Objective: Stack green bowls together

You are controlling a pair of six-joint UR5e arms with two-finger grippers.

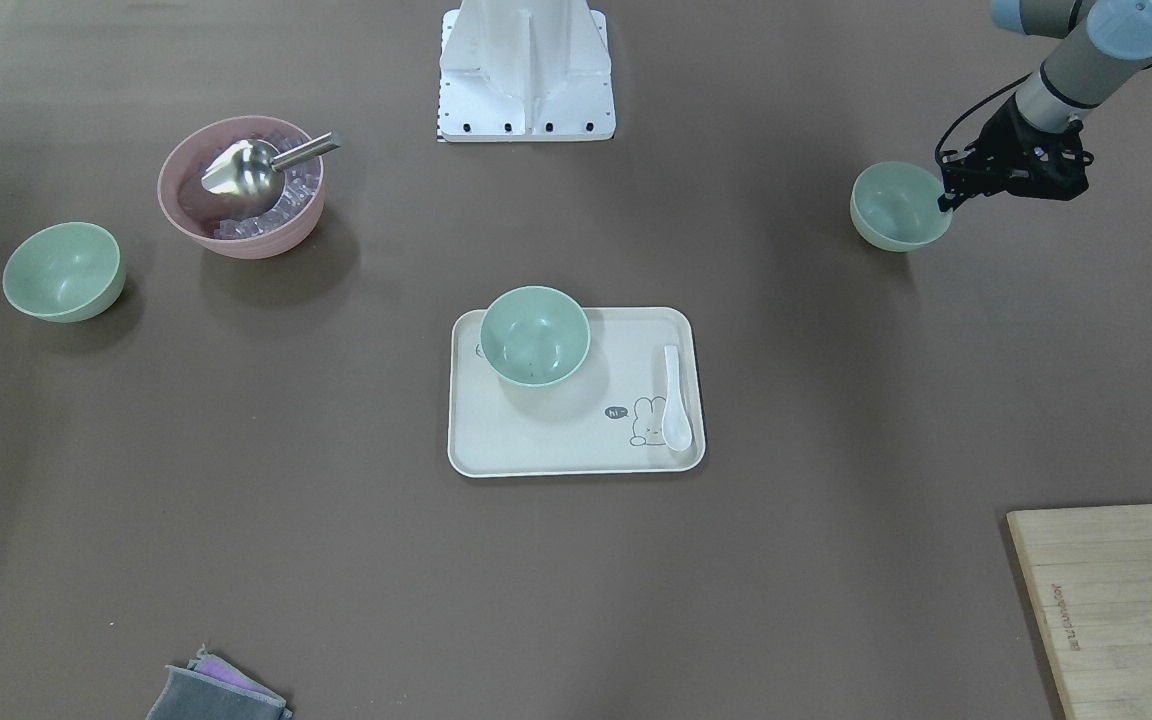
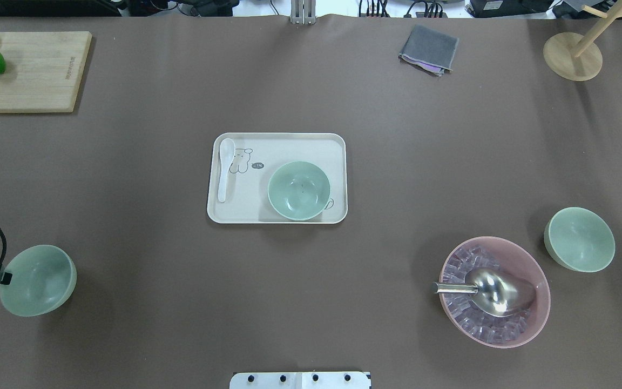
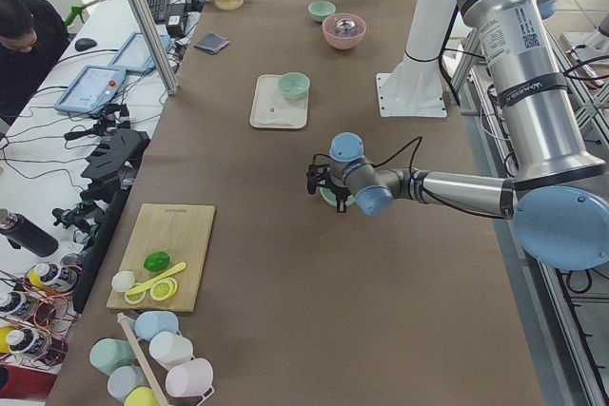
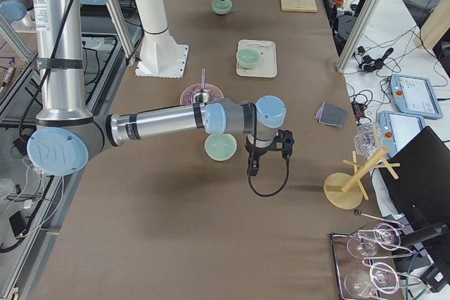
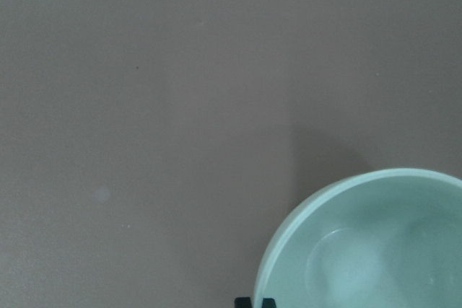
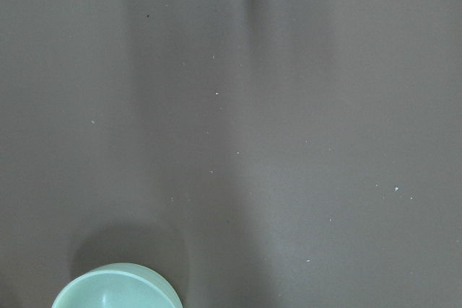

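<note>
Nearest the wrist lens, your left gripper (image 5: 255,302) pinches the rim of the first green bowl (image 2: 38,280), fingertips close together with the rim between them, on the brown table (image 2: 154,302). Your right gripper (image 4: 253,168) hangs just beside the second green bowl (image 4: 220,147); you cannot tell whether its fingers are apart. Your third green bowl (image 2: 298,190) sits on the cream tray (image 2: 278,141), near a white spoon (image 2: 224,167).
</note>
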